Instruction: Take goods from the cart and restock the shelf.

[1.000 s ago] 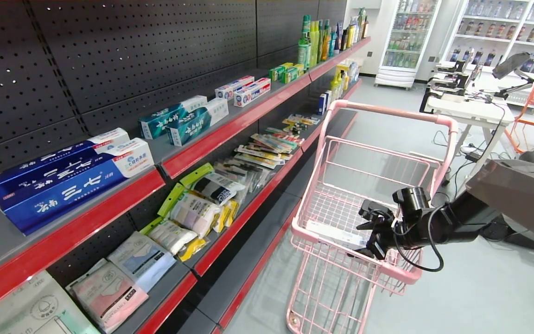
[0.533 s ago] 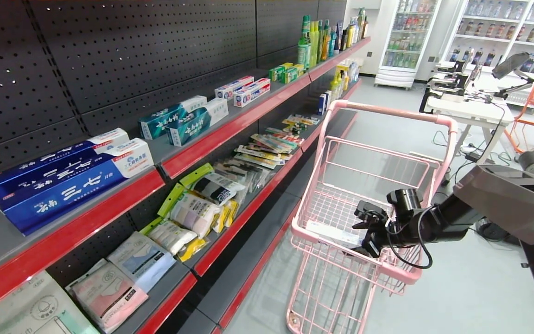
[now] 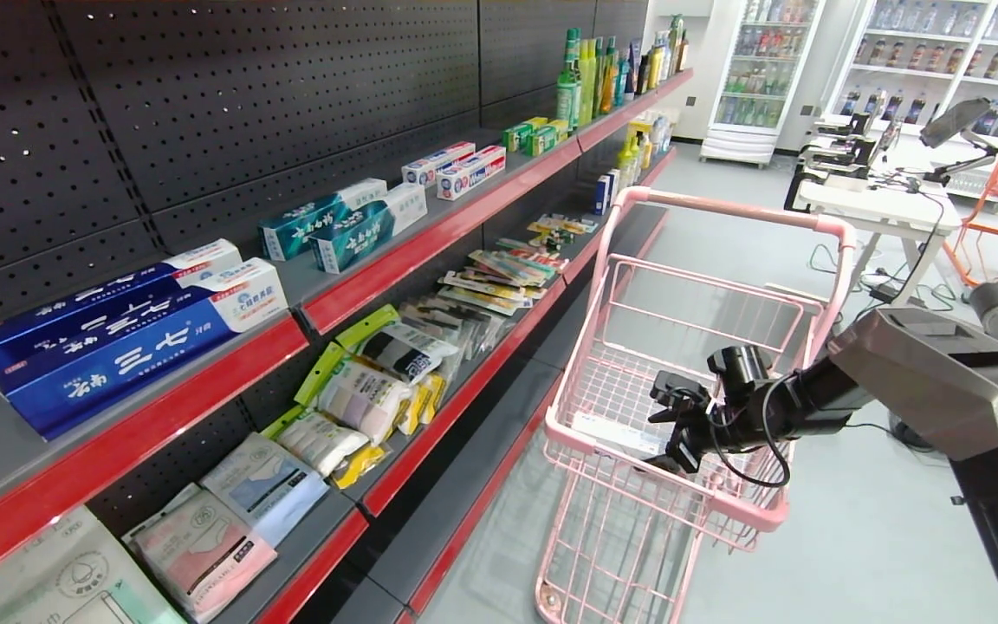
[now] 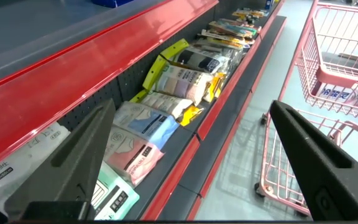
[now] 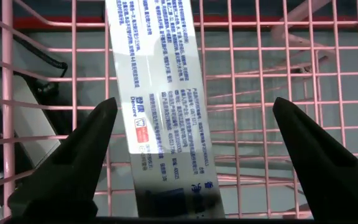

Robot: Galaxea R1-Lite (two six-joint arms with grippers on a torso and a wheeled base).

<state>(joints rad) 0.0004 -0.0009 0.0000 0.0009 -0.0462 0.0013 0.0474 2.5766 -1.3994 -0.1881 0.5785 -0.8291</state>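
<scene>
Pink cart [image 3: 724, 211] beside shelf [image 3: 430, 247] | right hand [image 5: 194, 106] spread over white box [image 5: 160, 62]

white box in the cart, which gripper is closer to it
Right. The right gripper is over the pink cart, directly above the white box, open. The left gripper is by the shelf, apart from the cart.
</scene>
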